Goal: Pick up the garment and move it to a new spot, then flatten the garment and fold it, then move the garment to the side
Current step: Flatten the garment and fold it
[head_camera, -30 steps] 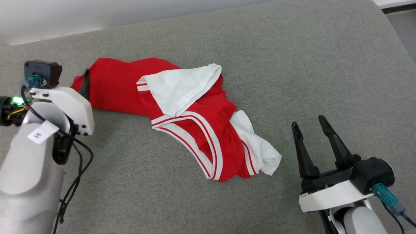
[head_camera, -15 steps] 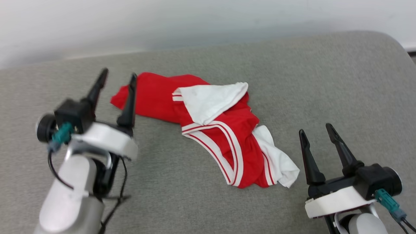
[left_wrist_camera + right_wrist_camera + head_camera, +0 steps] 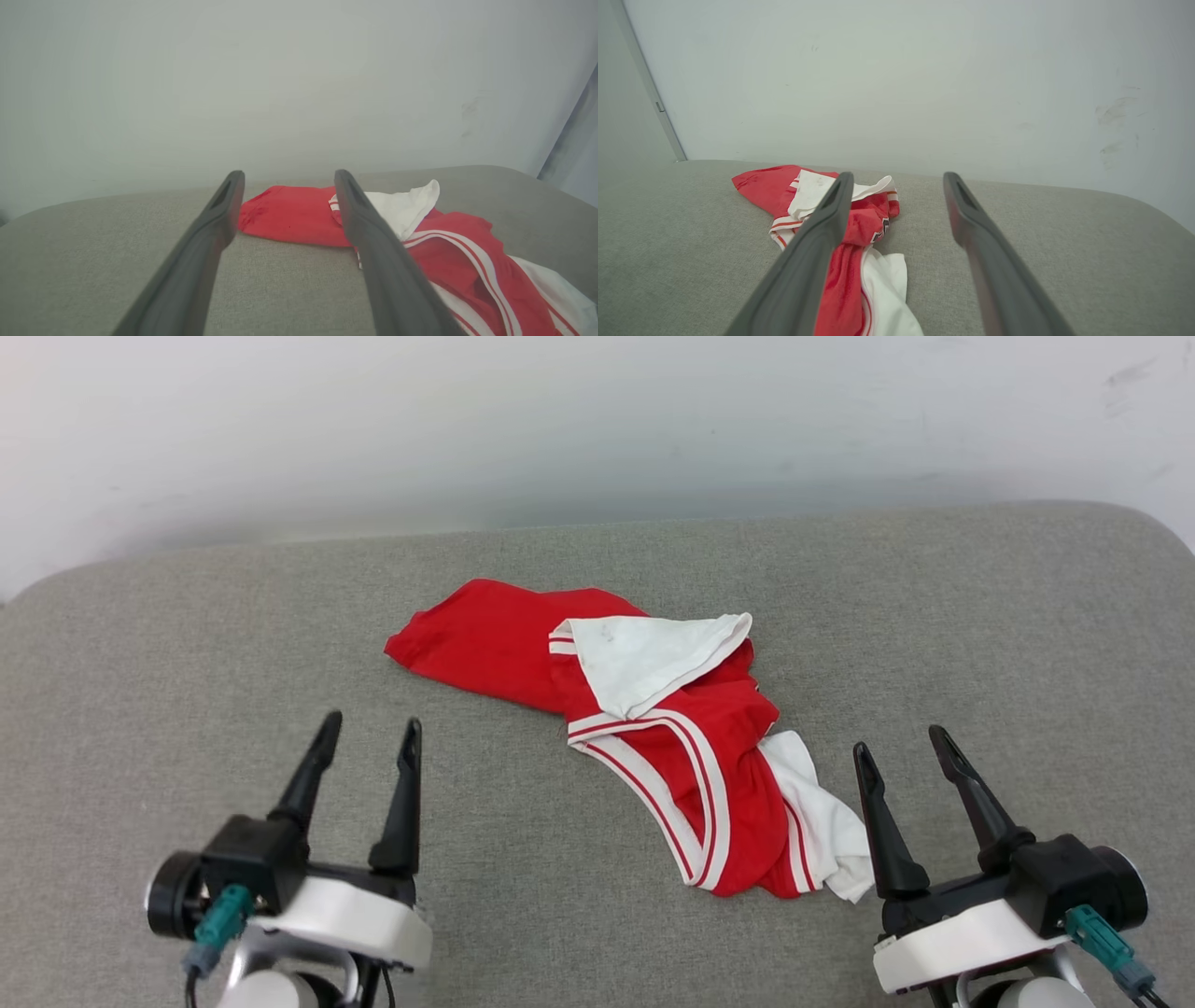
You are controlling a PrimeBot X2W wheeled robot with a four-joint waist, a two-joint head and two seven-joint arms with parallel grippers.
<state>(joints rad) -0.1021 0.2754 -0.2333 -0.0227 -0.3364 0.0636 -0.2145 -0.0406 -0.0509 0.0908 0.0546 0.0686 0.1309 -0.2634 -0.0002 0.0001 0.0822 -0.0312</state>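
The garment (image 3: 653, 728) lies crumpled in the middle of the grey cushioned surface (image 3: 187, 644), red with white sleeves and striped trim. In the left wrist view the garment (image 3: 299, 214) is ahead and to the right; in the right wrist view the garment (image 3: 859, 224) is ahead on the left, partly behind a finger. My left gripper (image 3: 369, 733) stands open at the lower left, apart from the cloth. At the lower right my right gripper (image 3: 898, 747) is open, its tips just right of the white sleeve. Both hold nothing.
A pale wall (image 3: 597, 420) rises behind the far edge of the surface. Its right corner is rounded (image 3: 1144, 527). Bare grey fabric spreads left, right and in front of the cloth.
My left gripper has drawn back from the red hem at the garment's left end to the lower left. The camera has tilted up, bringing the wall into view. The right gripper kept its place.
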